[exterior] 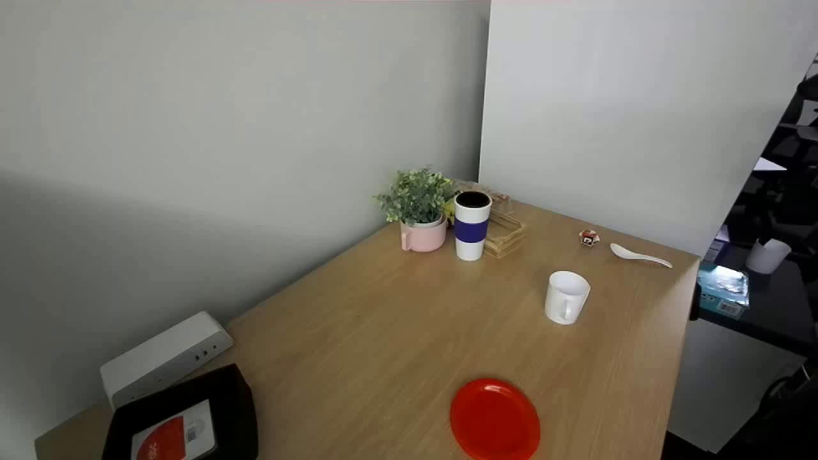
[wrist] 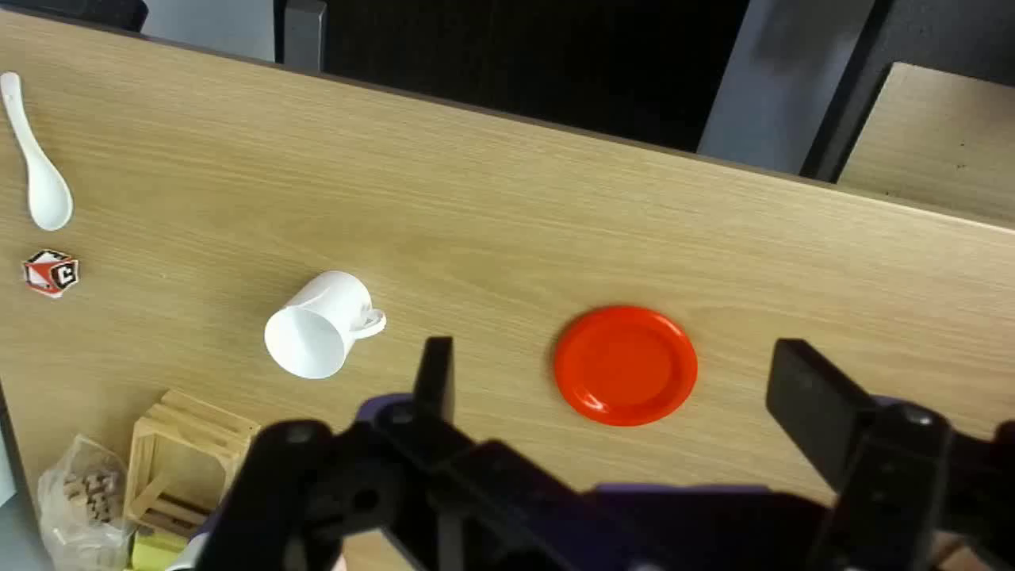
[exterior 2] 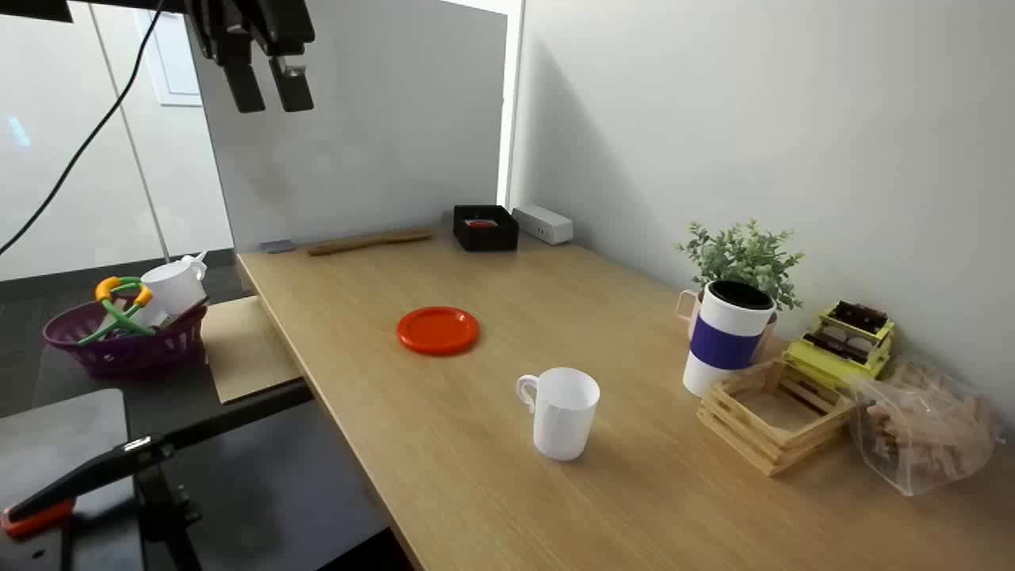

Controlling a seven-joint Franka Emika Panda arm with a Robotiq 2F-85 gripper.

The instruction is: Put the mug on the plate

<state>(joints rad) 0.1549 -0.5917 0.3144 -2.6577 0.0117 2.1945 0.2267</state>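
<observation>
Nearest the wrist camera, the gripper (wrist: 615, 369) hangs above the table (wrist: 476, 198), its fingers (wrist: 817, 408) spread wide apart, while the mug (exterior 2: 563, 419) stands upright on the wood, apart from the plate (exterior 2: 438, 330), and the spoon (wrist: 47, 192) lies on the mug's other side.

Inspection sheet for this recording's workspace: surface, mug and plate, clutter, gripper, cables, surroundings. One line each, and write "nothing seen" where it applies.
Surface: light wood-grain tabletop; spills, nothing seen.
Red plate: flat on the tabletop, mug not yet on it.
White mug: upright on the tabletop, apart from the plate.
Clutter: white spoon, slatted wooden crate, blue-banded travel cup, potted plant, clear bag of small brown pieces, black tray, white box with ports.
Gripper: open, raised above the tabletop, holding nothing.
Cables: thin black cable hanging in an exterior view.
Surroundings: grey wall; purple basket with items inside, off the table's edge.
People: nothing seen.
</observation>
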